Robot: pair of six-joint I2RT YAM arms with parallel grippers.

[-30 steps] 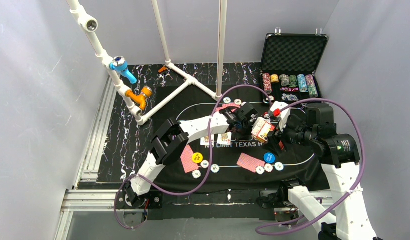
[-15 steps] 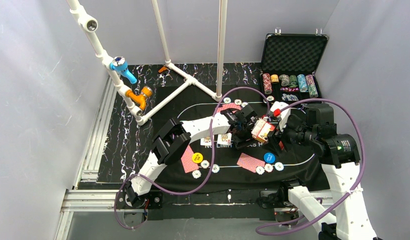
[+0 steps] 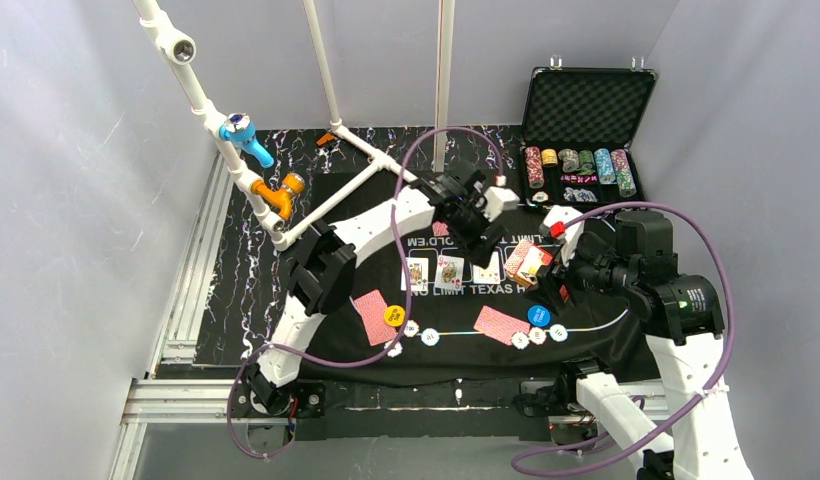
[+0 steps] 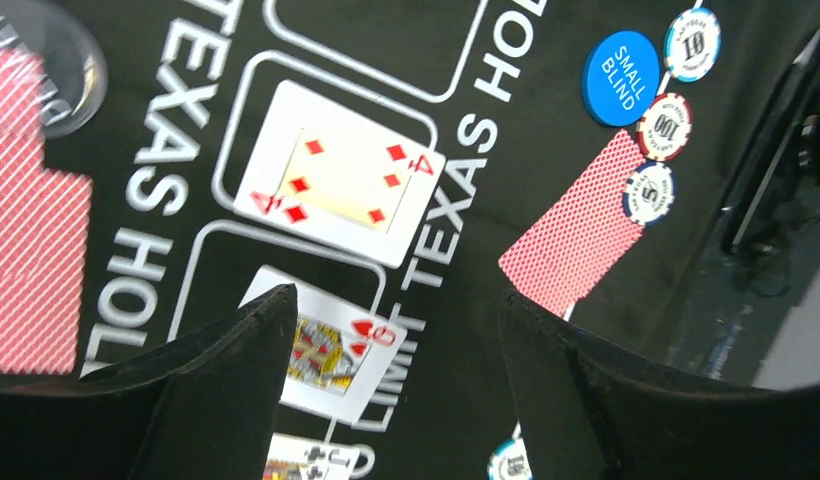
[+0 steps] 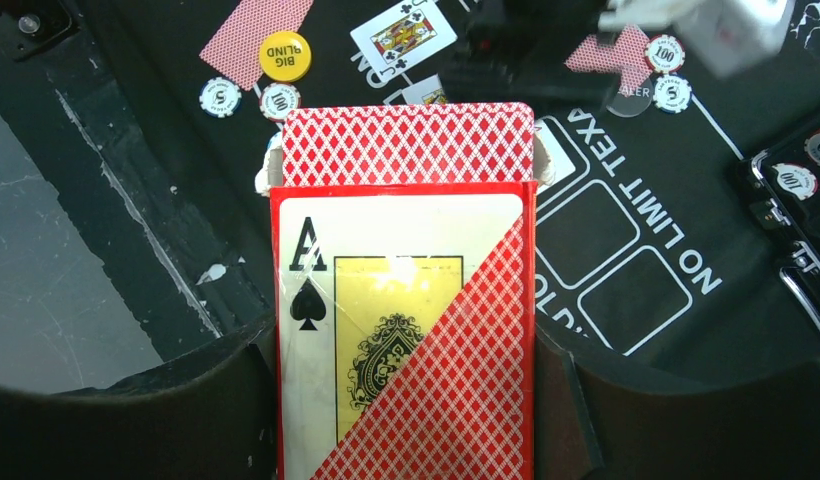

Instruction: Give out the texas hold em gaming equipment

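My left gripper (image 3: 481, 232) hangs open and empty above the mat, its jaws (image 4: 396, 300) wide apart. Below it three face-up cards lie in a row: the four of diamonds (image 4: 336, 185), the queen of hearts (image 4: 331, 345) and the jack of clubs (image 4: 306, 462). My right gripper (image 3: 534, 268) is shut on a red card box (image 5: 406, 330) with an ace of spades on it; red-backed cards (image 5: 406, 145) stick out of its top. A red-backed card (image 3: 371, 315) with the yellow button (image 3: 393, 315) lies near left. Another red-backed card (image 3: 501, 323) and the blue button (image 3: 538, 315) lie near right.
Small chips (image 3: 411, 328) sit by the yellow button, others (image 3: 538, 337) by the blue one. The open black case (image 3: 586, 130) with chip stacks stands at the back right. A white pipe frame (image 3: 331, 195) crosses the back left. More red-backed cards (image 4: 26, 250) lie at the mat's far side.
My left gripper has opened, let go of the four of diamonds as third card in the row, and risen back toward the far side. The right arm holds still.
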